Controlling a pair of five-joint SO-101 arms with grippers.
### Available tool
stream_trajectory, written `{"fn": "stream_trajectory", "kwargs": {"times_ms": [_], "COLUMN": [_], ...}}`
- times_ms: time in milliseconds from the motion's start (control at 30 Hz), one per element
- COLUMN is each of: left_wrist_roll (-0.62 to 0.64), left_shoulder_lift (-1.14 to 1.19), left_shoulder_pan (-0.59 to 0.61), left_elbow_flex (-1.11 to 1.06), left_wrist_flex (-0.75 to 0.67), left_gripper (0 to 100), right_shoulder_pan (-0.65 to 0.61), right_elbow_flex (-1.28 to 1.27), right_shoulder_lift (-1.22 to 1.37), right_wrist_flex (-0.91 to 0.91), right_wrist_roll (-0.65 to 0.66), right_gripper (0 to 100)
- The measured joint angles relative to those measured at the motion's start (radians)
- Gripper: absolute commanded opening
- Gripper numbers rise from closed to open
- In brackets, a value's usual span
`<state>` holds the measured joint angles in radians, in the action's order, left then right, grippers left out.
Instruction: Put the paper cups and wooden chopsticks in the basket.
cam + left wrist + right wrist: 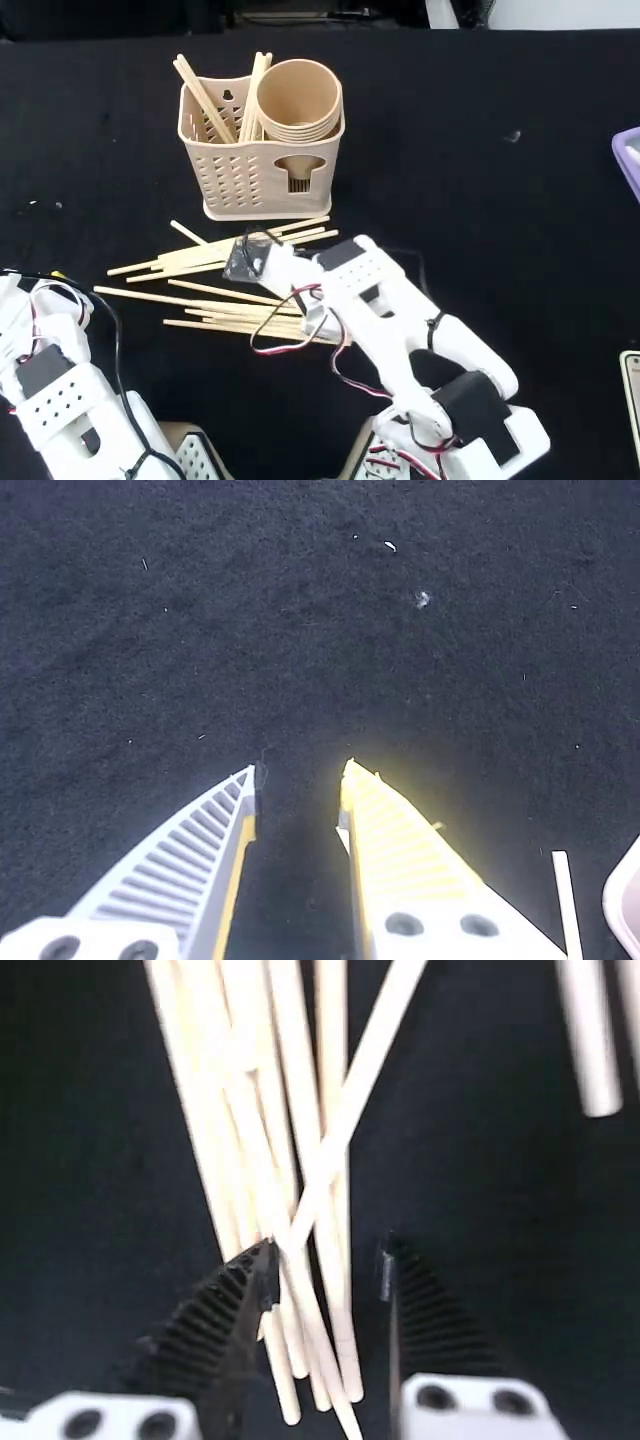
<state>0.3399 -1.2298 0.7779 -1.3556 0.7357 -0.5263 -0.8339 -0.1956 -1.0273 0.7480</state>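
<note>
A black cloth covers the table. Loose chopsticks lie scattered just in front of the basket, which holds stacked paper cups and a few more sticks. The right gripper is spread apart around several chopsticks. The left gripper gapes over bare cloth. A purple object sits at the table's edge.

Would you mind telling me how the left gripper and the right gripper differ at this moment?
The left gripper has one pale grey finger and one yellow finger; the right gripper has black fingers. The left gripper hangs over bare black cloth, while the right gripper straddles the ends of several loose wooden chopsticks. Both stand open, clamping nothing.
</note>
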Motion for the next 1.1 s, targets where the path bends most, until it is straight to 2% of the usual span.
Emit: {"fn": "stream_trajectory", "kwargs": {"times_ms": [133, 267, 533, 700, 1100], "left_wrist_roll": [0.0, 0.0, 0.0, 0.0, 0.0], "left_shoulder_lift": [0.0, 0.0, 0.0, 0.0, 0.0], "left_shoulder_pan": [0.0, 0.0, 0.0, 0.0, 0.0], "left_elbow_flex": [0.0, 0.0, 0.0, 0.0, 0.0], "left_wrist_flex": [0.0, 0.0, 0.0, 0.0, 0.0], "left_gripper": [15, 15, 15, 15, 15], "right_shoulder_pan": [-0.06, -0.11, -0.118, -0.117, -0.221], "right_elbow_flex": [0.015, 0.015, 0.015, 0.055, 0.081], "right_shoulder_lift": [0.005, 0.005, 0.005, 0.005, 0.086], "right_wrist_flex": [0.0, 0.0, 0.0, 0.002, 0.072], "right_wrist_roll": [-0.032, -0.044, -0.044, -0.112, -0.15], "right_gripper": [0.5, 1.1, 2.3, 17.2, 15.2]}}
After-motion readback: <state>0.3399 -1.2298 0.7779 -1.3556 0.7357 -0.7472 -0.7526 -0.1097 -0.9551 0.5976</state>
